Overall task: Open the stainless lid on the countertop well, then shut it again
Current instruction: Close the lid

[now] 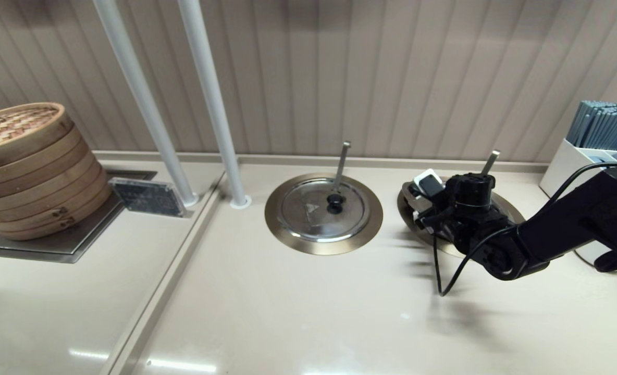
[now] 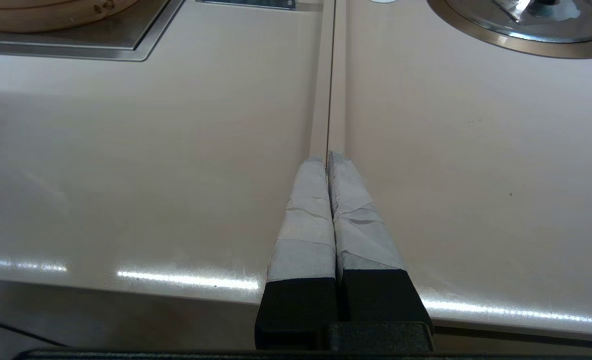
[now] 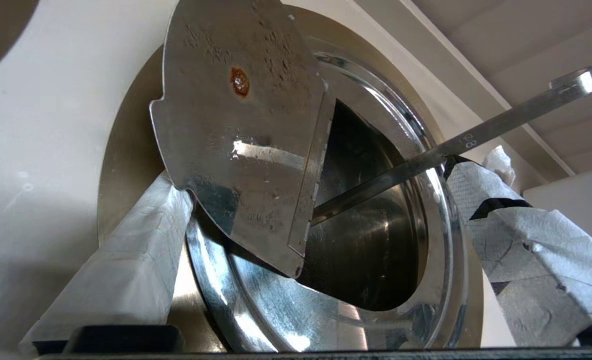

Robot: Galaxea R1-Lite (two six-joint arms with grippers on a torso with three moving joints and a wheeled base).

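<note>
My right gripper (image 1: 426, 208) hovers over the countertop well (image 1: 513, 214) at the right; its arm hides most of the brass ring. In the right wrist view the stainless lid (image 3: 236, 125) stands tilted up, underside showing with a rust spot. Its lower edge leans on one taped finger (image 3: 126, 260); the other finger (image 3: 521, 240) is far off beside the rim. The right gripper (image 3: 333, 170) is open. The well (image 3: 121, 150) is dark inside, and the slanting ladle handle (image 3: 501, 125) (image 1: 490, 162) sticks out. The lid's knob is hidden. My left gripper (image 2: 327, 159) is shut and empty, parked low near the counter's front edge.
The twin lid (image 1: 313, 211) with a near-upright ladle handle (image 1: 343, 161) covers the middle well. Two white poles (image 1: 212, 104) rise to the left of it. Stacked bamboo steamers (image 1: 27, 166) stand at far left beside a small dark sign (image 1: 147, 197). A white holder of grey chopsticks (image 1: 600, 130) is at far right.
</note>
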